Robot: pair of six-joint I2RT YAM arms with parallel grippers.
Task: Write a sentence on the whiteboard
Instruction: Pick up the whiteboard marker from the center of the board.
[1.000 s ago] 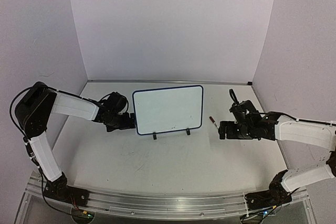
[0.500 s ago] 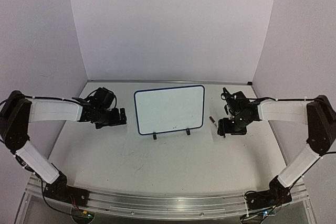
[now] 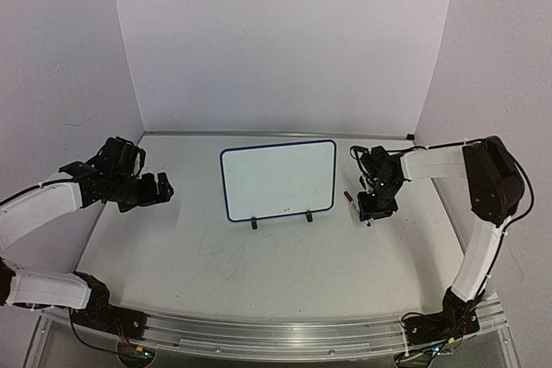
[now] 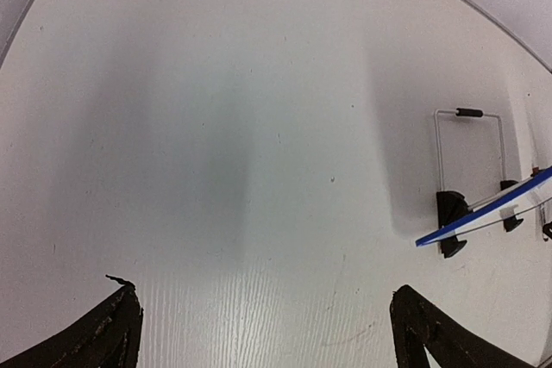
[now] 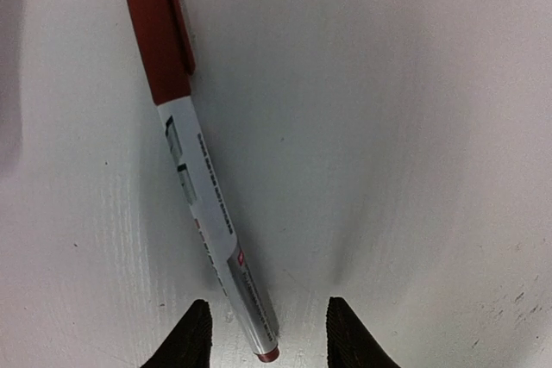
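Whiteboard [image 3: 278, 180]: a small rectangular board with rounded corners and a thin dark blue rim [image 3: 277, 142]. It stands nearly upright on two little black feet [image 3: 254, 224] on the white table [image 3: 259, 286]. Its face shows white, with a few faint specks near the lower edge. It stands between the two grippers, well apart to the right of the left gripper [image 3: 164, 189] and near the left side of the right gripper [image 3: 366, 213].

Left arm [image 3: 39, 213]: the forearm lies low over the table and reaches inward, with the wrist turned down at the table. The left gripper is released; its dark fingertips [image 4: 112, 333] are spread wide over bare table.

Right arm [image 3: 429, 161]: the elbow is raised at the far right, the forearm runs leftward, and the wrist is turned down at the table. The right gripper's jaws are partly apart and astride the tail end of a marker [image 5: 200, 204], with a gap on each side; nothing is grasped. The marker lies flat, its red cap [image 5: 157, 28] pointing away from the fingertips [image 5: 191, 338].
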